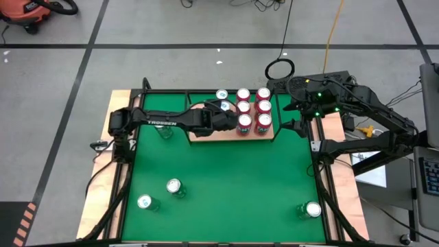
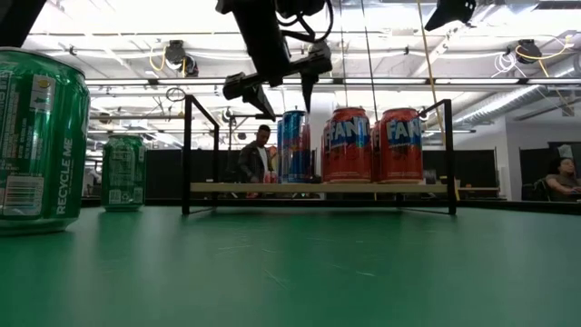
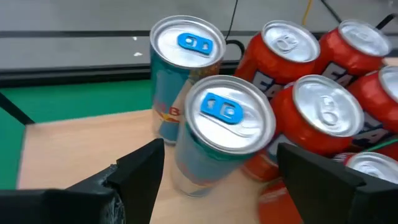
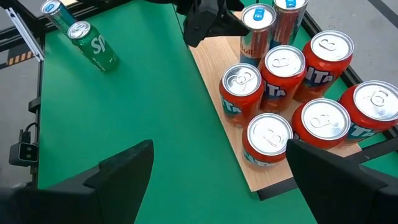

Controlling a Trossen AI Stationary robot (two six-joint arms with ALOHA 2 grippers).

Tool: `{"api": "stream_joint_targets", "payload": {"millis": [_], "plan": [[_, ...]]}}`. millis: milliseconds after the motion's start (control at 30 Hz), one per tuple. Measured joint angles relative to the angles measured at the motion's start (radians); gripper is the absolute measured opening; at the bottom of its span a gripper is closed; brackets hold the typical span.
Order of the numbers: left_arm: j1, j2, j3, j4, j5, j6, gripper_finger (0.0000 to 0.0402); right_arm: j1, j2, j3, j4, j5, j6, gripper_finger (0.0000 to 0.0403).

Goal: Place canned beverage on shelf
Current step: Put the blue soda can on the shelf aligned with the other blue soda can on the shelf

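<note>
Green table (image 1: 226,185), framed by black rails, with pale wood strips down both sides.

Shelf (image 1: 206,134) at 12 o'clock on the table, near the far edge: light-wood board with a thin black rail.

Left arm reaching in from 9 o'clock, left hand (image 1: 232,121) over the shelf's middle. Fingers (image 3: 140,171) spread apart, open, flanking a slim blue can (image 3: 221,140) with a blue tab (gripping nothing; whether the fingers touch it, cannot tell). In the low view, left hand (image 2: 277,91) hanging just above the cans, tips down at the slim can's top.

Right arm parked at 2 o'clock, off the table's far right corner, right hand (image 4: 217,168) open and empty, looking across at the shelf.

Six red cans (image 1: 263,123) packed in two columns on the shelf's right part, touching one another, upright.

Second slim blue can (image 3: 186,68) upright on the shelf, at 11 o'clock of the red cluster, just beside the first one.

Green cans on the table: two (image 1: 174,186) near 7 o'clock, one (image 1: 312,210) near 5 o'clock, one (image 4: 93,45) by the left edge under the arm (all upright).
</note>
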Motion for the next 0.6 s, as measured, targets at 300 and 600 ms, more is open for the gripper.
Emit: {"api": "stream_joint_targets", "payload": {"millis": [300, 600], "plan": [[-0.016, 0.021, 0.0, 0.103, -0.017, -0.018, 0.031, 0.0, 0.0, 0.0, 0.007, 0.001, -0.018, 0.0357], [-0.008, 0.082, 0.0, 0.183, -0.063, -0.02, 0.031, 0.0, 0.0, 0.0, 0.033, -0.001, -0.019, 0.0357]]}}
